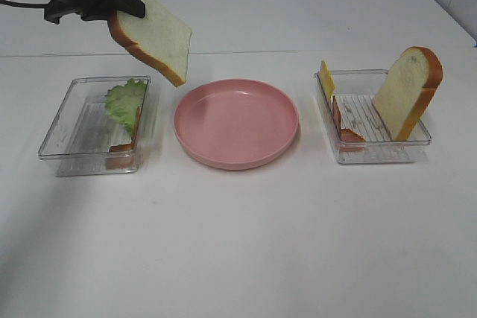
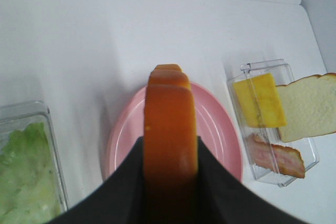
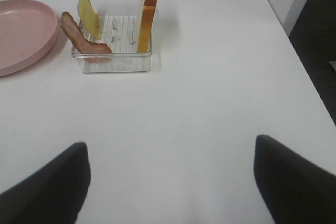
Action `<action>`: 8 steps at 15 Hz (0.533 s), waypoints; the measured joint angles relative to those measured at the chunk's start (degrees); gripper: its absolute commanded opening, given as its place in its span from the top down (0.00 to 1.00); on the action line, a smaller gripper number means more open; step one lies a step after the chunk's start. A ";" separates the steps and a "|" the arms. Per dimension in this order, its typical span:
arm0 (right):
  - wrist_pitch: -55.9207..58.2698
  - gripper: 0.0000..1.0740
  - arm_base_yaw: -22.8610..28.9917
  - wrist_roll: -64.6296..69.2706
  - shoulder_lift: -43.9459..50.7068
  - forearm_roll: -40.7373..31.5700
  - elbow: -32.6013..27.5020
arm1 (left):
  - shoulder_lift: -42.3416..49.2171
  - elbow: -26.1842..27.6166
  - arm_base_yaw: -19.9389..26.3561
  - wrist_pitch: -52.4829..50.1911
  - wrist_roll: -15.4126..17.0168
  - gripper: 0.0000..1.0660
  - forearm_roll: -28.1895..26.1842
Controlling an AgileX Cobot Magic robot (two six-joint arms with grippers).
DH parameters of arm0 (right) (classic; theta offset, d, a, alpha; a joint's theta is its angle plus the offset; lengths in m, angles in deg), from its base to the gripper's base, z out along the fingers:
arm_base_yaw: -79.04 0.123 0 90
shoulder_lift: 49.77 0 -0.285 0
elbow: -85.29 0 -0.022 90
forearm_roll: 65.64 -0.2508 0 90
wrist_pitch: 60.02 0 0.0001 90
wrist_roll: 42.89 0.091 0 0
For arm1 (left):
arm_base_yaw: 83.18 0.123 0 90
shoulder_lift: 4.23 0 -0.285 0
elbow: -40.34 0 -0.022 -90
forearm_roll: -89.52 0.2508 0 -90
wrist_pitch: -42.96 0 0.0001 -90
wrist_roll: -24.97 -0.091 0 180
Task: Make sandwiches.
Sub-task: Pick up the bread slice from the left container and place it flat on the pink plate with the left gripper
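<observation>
While the left hand [image 1: 123,7] pinched a bread slice [image 1: 158,35] at upper left, the slice hung tilted. The right hand [image 3: 168,142] stood spread.

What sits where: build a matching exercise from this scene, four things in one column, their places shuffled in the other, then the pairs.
Things
1. raised bread slice
2. lettuce leaf
3. cheese slice
4. pink plate

Places
A. in the left tray
B. in the right tray
C. between both trays
D. held in the air by the left gripper

Pairs: 1-D, 2-A, 3-B, 4-C
</observation>
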 measured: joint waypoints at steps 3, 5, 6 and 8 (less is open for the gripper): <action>0.00 0.25 0.00 0.00 0.00 0.00 0.00 | 0.00 0.00 0.00 -0.11 -1.03 1.00 -2.52; 0.00 0.25 0.00 0.00 0.00 0.00 0.00 | 0.00 0.00 -0.34 -0.17 -1.20 1.00 -2.92; 0.00 0.25 0.00 0.00 0.00 0.00 0.00 | 0.00 0.00 -0.97 -0.17 -1.20 1.00 -2.92; 0.00 0.25 0.00 0.00 0.00 0.00 0.00 | -0.74 0.00 -3.50 -0.17 -1.32 1.00 -4.41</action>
